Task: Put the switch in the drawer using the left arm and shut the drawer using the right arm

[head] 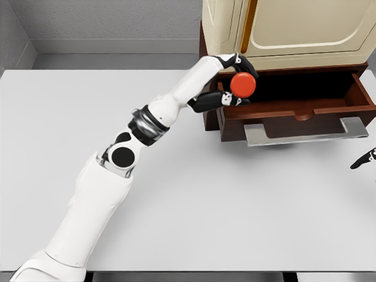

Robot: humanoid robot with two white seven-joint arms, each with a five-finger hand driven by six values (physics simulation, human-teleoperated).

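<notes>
My left hand (235, 82) is shut on the switch (242, 84), a round red-orange button, and holds it over the left end of the open drawer (305, 111). The drawer is dark brown wood with a flat grey handle (305, 134) along its front, pulled out of a cream-coloured cabinet (294, 29). The left arm stretches from the lower left across the white table (235, 205). Of my right hand (364, 160) only a few dark fingertips show at the right edge, below and right of the drawer.
The cabinet stands at the table's far right, its upper door ajar with an orange edge (249, 23). Grey walls rise behind the table. The table's front edge runs along the bottom of the view.
</notes>
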